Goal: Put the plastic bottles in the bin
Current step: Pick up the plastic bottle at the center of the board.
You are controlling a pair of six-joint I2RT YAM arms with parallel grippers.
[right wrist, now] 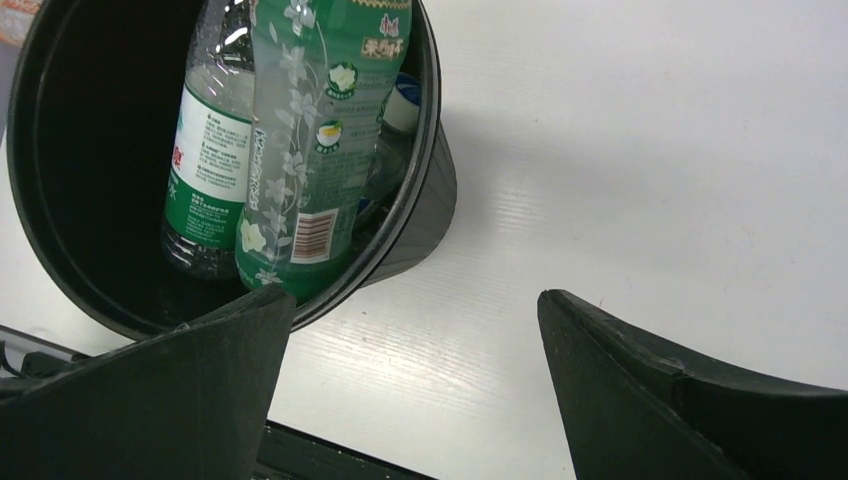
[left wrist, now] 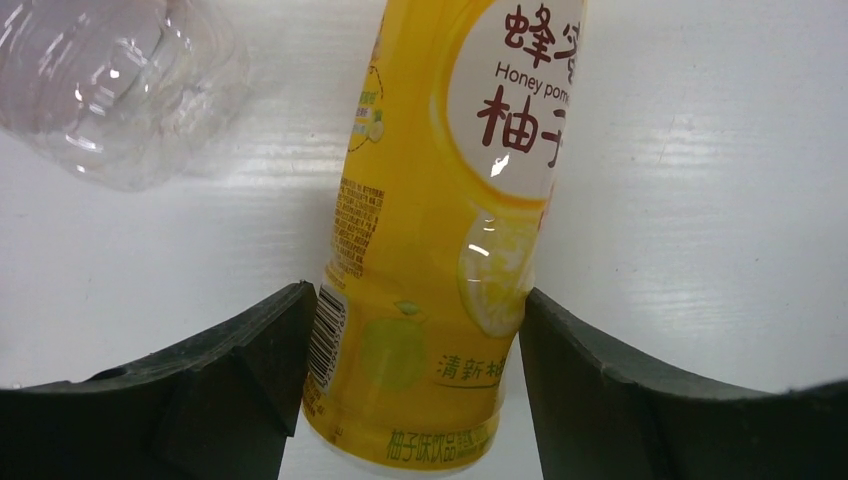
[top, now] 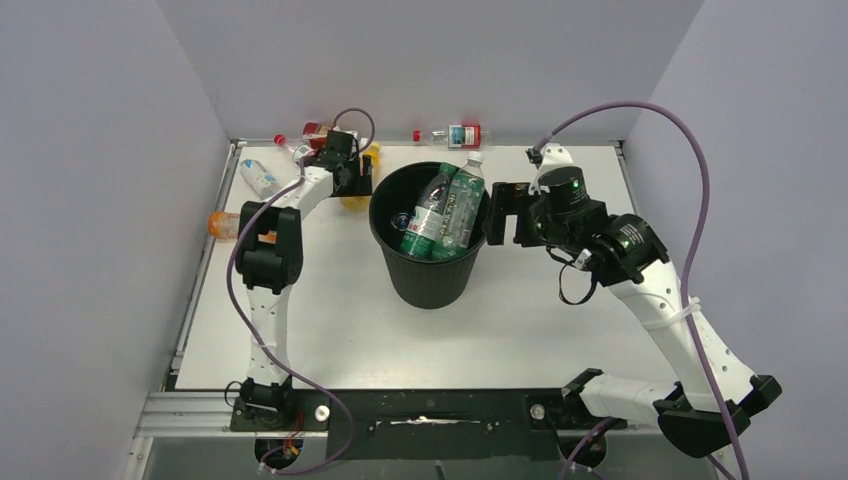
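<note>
The black bin [top: 430,280] stands mid-table with two green-labelled bottles [top: 445,208] leaning in it. They also show in the right wrist view [right wrist: 300,150] inside the bin [right wrist: 432,190]. My left gripper [top: 350,178] is at the far left of the bin, shut on a yellow bottle [left wrist: 440,250] that lies on the table; both fingers press its sides near its base. A clear bottle [left wrist: 110,80] lies just beyond it. My right gripper [top: 505,213] is open and empty beside the bin's right rim, above the table [right wrist: 415,320].
A red-labelled clear bottle [top: 455,135] lies at the back wall. A blue-white bottle [top: 258,178] and an orange one [top: 222,224] lie at the left edge. Red-capped bottles [top: 300,142] sit in the back left corner. Walls close three sides.
</note>
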